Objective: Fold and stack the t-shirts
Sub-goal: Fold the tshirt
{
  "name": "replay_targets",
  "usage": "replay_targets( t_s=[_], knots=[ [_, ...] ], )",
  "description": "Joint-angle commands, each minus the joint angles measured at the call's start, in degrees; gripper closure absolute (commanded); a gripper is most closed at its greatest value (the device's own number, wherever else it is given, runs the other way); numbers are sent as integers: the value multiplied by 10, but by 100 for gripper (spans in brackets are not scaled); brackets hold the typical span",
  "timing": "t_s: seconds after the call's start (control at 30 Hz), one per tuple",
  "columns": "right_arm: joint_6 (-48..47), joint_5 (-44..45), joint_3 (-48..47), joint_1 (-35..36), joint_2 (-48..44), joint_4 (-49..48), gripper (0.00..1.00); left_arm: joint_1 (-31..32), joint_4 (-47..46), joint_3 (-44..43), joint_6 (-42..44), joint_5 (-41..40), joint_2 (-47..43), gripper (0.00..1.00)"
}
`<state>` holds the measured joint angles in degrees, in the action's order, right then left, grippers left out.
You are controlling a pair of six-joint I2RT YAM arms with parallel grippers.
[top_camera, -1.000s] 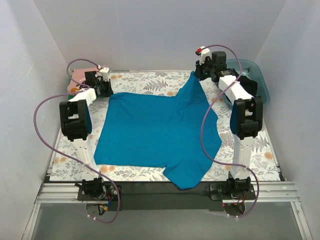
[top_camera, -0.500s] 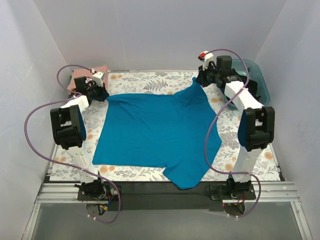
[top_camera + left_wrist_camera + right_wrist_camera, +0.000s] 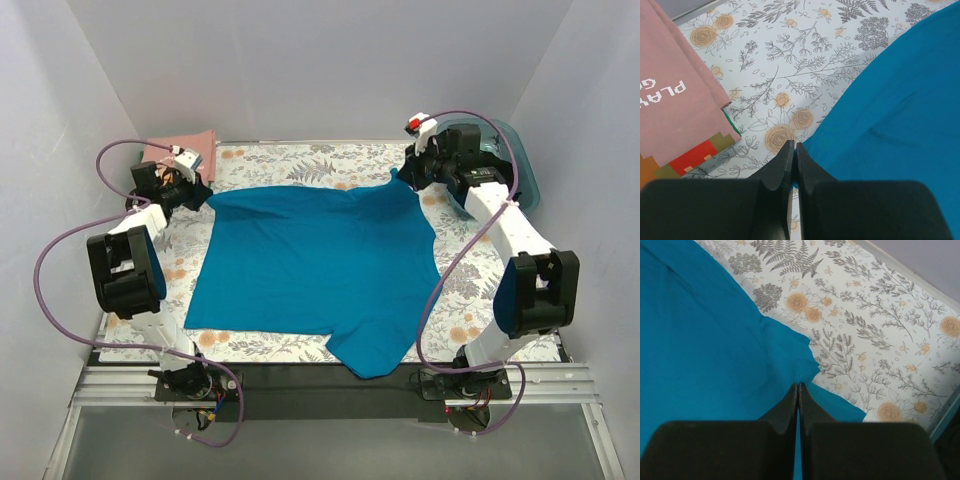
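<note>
the teal-blue t-shirt (image 3: 315, 270) lies wider than 1 second ago. both arms have swung outward, and the peak of cloth under the right gripper (image 3: 410, 180) has risen. the shirt's far edge now runs almost taut between the 2 grippers. i judge the spreading step nearly done, with folding not yet begun. from both hands the bulk of the shirt lies back toward the arm bases. its near corner droops over the near edge of the floral table covering (image 3: 300, 165).

room is tight outward. the blue tub (image 3: 520, 165) sits just beyond the right gripper on its outer side. the pink t-shirt (image 3: 190, 150) lies just outside and beyond the left gripper (image 3: 195, 192), with a sliver of a green t-shirt (image 3: 731, 125) under it. the side walls are near both arms. inward, over the spread shirt, the space is open.

the left gripper's fingers (image 3: 777, 170) are pressed together, and the teal corner looks pinched at their inner side. the right gripper's fingers (image 3: 785, 410) are likewise closed flat, on a small tuck of the far edge.
</note>
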<state>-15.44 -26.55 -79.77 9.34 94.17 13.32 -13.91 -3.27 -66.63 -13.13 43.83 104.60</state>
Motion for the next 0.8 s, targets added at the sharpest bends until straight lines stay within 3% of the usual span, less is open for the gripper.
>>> replay_targets(
  t_s=[0.0,0.37,0.77],
  knots=[
    [-6,-28,33,-3,-60,22,99,-14,3,17,40,49,-47,100],
    [-20,-49,165,-1,-149,49,99,-34,63,91,144,78,-96,100],
    [-49,-75,260,12,-153,65,99,-39,108,123,232,57,-82,100]
  ],
)
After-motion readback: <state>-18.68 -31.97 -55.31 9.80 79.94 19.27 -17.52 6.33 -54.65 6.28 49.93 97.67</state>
